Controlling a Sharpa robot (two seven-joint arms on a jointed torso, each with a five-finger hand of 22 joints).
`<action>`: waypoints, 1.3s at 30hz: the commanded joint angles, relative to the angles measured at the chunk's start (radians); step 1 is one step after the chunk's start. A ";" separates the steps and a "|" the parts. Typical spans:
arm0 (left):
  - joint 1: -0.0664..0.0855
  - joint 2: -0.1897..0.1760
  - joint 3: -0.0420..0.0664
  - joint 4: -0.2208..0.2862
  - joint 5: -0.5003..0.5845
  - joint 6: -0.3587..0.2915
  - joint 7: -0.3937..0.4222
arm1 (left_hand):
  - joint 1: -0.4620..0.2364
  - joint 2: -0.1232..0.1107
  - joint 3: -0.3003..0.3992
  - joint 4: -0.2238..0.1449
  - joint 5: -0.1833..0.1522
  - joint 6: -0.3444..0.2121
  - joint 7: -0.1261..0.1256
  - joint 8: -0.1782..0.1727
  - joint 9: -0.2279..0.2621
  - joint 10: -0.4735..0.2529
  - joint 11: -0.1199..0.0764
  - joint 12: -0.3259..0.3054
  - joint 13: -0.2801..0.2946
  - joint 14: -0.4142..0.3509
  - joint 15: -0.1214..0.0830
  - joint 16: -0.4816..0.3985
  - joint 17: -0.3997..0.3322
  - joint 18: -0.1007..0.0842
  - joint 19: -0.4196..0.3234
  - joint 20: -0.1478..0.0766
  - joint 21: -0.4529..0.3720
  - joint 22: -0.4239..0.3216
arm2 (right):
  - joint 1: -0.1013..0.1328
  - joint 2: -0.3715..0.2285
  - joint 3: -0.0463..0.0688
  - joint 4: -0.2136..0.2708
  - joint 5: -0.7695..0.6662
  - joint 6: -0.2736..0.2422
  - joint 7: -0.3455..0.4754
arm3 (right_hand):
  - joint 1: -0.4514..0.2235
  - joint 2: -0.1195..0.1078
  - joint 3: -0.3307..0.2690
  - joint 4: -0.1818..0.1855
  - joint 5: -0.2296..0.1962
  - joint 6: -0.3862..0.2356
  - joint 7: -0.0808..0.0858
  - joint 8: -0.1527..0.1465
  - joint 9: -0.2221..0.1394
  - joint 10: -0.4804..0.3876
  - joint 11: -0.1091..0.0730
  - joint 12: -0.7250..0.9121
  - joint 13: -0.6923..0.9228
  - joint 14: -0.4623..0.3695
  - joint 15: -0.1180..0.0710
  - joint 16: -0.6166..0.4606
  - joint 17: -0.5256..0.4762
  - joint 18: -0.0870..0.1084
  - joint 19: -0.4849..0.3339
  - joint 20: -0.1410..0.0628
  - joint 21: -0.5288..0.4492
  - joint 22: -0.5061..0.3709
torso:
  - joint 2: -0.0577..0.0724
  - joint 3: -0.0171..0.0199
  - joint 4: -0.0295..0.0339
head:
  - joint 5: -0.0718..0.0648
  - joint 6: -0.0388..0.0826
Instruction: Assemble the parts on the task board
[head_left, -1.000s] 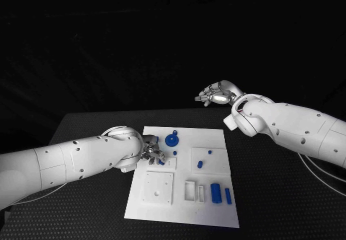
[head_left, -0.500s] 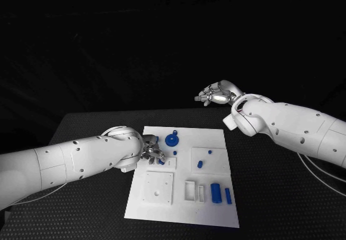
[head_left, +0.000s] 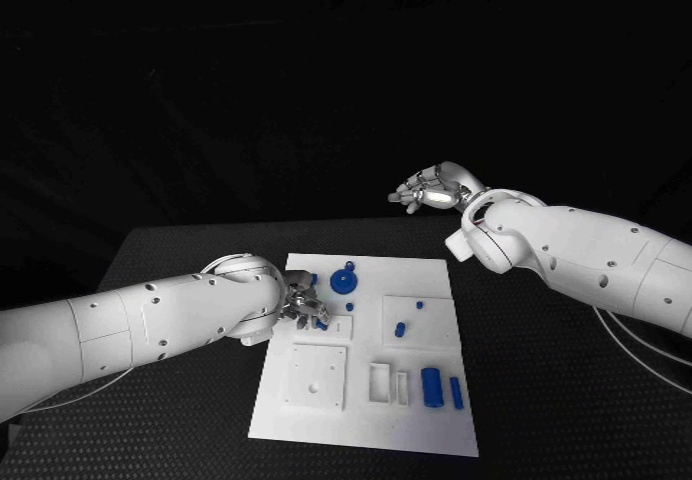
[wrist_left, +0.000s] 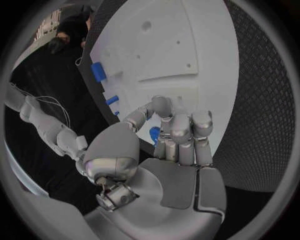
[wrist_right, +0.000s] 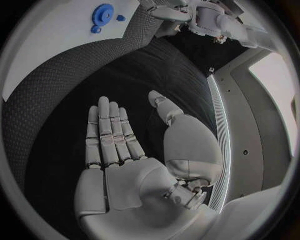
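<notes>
The left hand (head_left: 304, 306) sits at the task board's (head_left: 433, 420) left edge, fingers curled around a small blue part (wrist_left: 154, 134), seen from its wrist. Blue gear (head_left: 345, 279) near the far edge; blue cylinder (head_left: 431, 381) lies lengthwise near the near-right corner. The right hand (head_left: 430, 189) hovers beyond the table (head_left: 577, 400), fingers spread, holding nothing.

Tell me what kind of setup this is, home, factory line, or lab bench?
Most likely a lab test bench: a black table carrying one white task board with small blue parts, worked by the left hand while the right hand hangs open above.
</notes>
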 joint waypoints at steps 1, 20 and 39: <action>0.000 0.001 0.001 0.000 -0.011 -0.006 0.011 | 0.005 0.010 0.086 -0.078 0.001 0.045 -0.032 0.000 0.001 -0.009 -0.001 0.003 -0.001 0.010 -0.016 0.003 -0.002 0.045 -0.005 -0.089 -0.002 0.002 | 0.000 0.001 0.000 0.000 0.005 0.016 0.003 | -0.002 0.006 -0.005 0.002 0.007 -0.006 0.000 0.003 -0.002 0.002 0.008 -0.006 -0.002 -0.006 0.001 -0.007 -0.001 -0.012 -0.006 0.002 -0.004 0.001 | 0.000 0.0001 -0.0001 | 0.001 0.001; -0.010 0.023 0.001 -0.011 -0.075 -0.022 0.012 | -0.008 -0.008 0.084 -0.071 0.031 0.069 -0.038 0.004 0.009 0.003 -0.005 0.018 0.003 0.014 -0.020 0.024 -0.010 0.045 -0.003 -0.089 0.000 0.002 | 0.000 0.004 0.000 0.003 0.018 0.022 -0.002 | -0.002 0.007 -0.007 0.003 0.010 -0.007 0.000 0.003 -0.003 0.001 0.009 -0.006 -0.007 -0.008 0.002 -0.009 -0.001 -0.012 -0.009 0.002 -0.006 0.003 | 0.001 -0.0003 -0.0011 | -0.001 -0.002; -0.016 0.021 0.001 0.027 -0.114 -0.027 0.015 | 0.003 -0.016 0.091 -0.074 0.050 0.082 -0.042 0.006 0.014 0.007 -0.009 0.031 0.006 0.015 -0.023 0.039 -0.016 0.047 -0.001 -0.089 0.001 0.002 | 0.000 0.000 0.000 0.006 0.021 0.025 -0.002 | -0.003 0.007 -0.008 0.003 0.015 -0.007 0.000 0.003 -0.004 0.001 0.009 -0.007 -0.010 -0.010 0.002 -0.010 -0.001 -0.012 -0.011 0.003 -0.007 0.005 | 0.000 0.0007 -0.0009 | -0.002 -0.007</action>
